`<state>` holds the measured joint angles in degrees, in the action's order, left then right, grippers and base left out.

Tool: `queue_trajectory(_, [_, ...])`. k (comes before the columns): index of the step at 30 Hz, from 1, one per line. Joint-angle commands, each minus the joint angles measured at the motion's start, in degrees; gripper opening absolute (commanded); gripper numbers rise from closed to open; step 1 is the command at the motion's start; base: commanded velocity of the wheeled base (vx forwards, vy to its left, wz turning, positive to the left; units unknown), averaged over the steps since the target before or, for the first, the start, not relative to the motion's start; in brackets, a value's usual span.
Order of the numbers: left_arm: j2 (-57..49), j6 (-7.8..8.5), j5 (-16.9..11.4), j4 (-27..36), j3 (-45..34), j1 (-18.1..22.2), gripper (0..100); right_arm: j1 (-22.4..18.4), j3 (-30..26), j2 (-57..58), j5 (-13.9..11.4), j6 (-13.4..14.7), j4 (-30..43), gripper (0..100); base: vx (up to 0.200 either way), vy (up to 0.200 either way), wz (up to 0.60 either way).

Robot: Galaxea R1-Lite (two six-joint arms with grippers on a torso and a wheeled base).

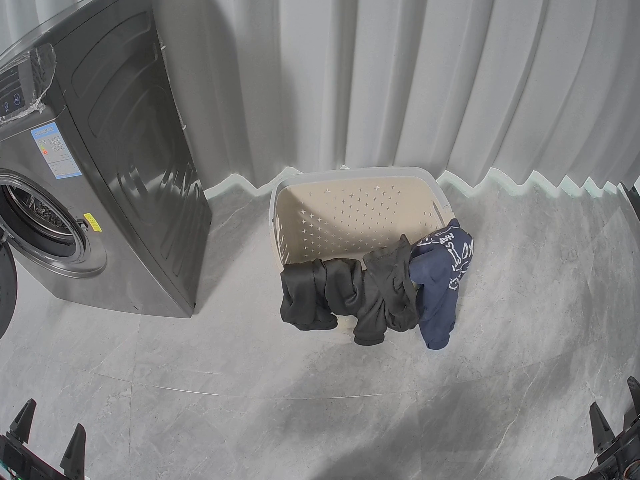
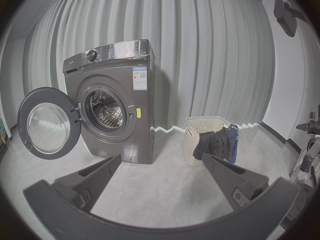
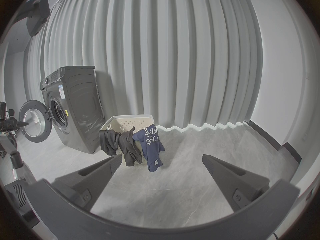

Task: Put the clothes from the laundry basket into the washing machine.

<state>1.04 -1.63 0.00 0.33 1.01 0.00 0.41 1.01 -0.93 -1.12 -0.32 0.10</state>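
**Grey floor, draped basket, washer door open**

Pale grey stone-look floor (image 1: 333,395) runs back to a wall of white pleated curtain (image 1: 400,68). On the robot's left stands the dark grey washing machine (image 1: 120,168). Its round door (image 2: 48,124) is swung fully open to the side, and the steel drum (image 2: 106,112) shows through the opening. A blue-and-white label and a small yellow sticker sit on the machine's front, and clear film covers its control panel.

Just beside the machine, on its right and close to the curtain, the cream laundry basket (image 1: 353,215) stands on the floor. The clothes hang over its near rim and down the outside wall. The black clothes (image 1: 353,291) spread along most of that rim. The navy garment (image 1: 437,281), which has white print, is draped over the right corner and touches them.

Both tools sit low in the near foreground, well apart from the basket and the machine. The left gripper (image 2: 160,157) has its fingers spread wide with nothing between them. The right gripper (image 3: 161,157) is likewise spread and holds nothing.
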Motion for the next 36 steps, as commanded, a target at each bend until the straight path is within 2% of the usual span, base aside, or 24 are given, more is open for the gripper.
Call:
queue_trajectory(1, [-0.9, 0.05, 0.0, 0.0, -0.8, 0.0, 100, 0.0, -0.9, 0.9, 0.0, 0.0, 0.0, 100, 0.0, 0.0, 0.0])
queue_trajectory(5, [-0.9, -0.04, 0.0, 0.0, -0.8, 0.0, 100, 0.0, -0.9, 0.9, 0.0, 0.0, 0.0, 100, 0.0, 0.0, 0.0])
queue_trajectory(11, [-0.9, -0.04, 0.0, 0.0, -0.8, 0.0, 100, 0.1, -0.9, 0.9, 0.0, 0.0, 0.0, 100, 0.0, -0.2, 0.0])
queue_trajectory(25, [-0.9, -0.04, 0.0, 0.0, -0.8, -0.1, 100, 0.0, -0.9, 0.9, 0.0, 0.0, 0.0, 100, 0.0, 0.0, 0.0])
queue_trajectory(36, [-0.9, 0.05, 0.0, 0.0, -0.8, -0.1, 100, 0.0, -0.9, 0.9, 0.0, 0.0, 0.1, 100, 0.182, 0.0, 0.0])
